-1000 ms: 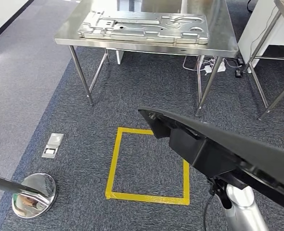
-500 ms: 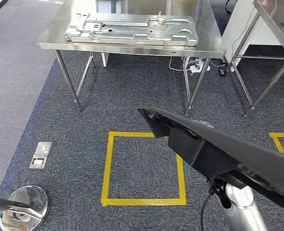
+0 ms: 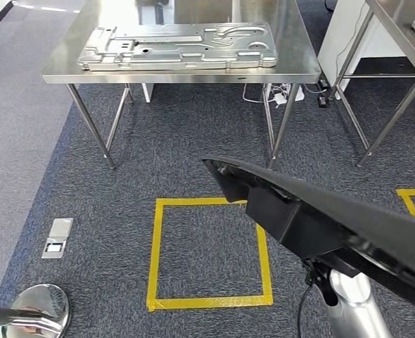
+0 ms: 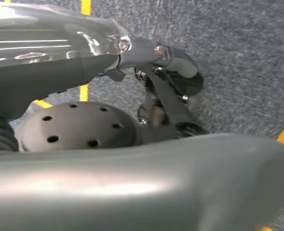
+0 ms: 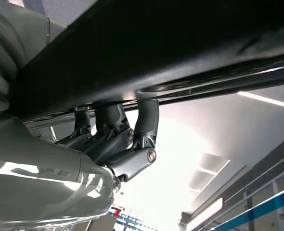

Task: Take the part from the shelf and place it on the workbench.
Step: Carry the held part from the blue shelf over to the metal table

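Carpeted floor [image 3: 141,162], steel desk [image 3: 295,67] well ahead; right hand [image 5: 115,139] fingers curled under black part [image 3: 327,225], long axis pointing deskward; left hand [image 4: 162,96] state unclear.

The right arm [image 3: 354,303] is round, shiny and silver, with a thin black cable beside it. The right hand [image 5: 115,139] has dark grey fingers [image 5: 148,120], a small silver screw and a grey ribbed cover. The left hand [image 4: 162,96] has dark fingers, shiny screws and a grey round part with little holes.

The head view looks down across carpet [image 3: 141,162] toward the workbench [image 3: 295,67]; the left wrist view faces that carpet closely.
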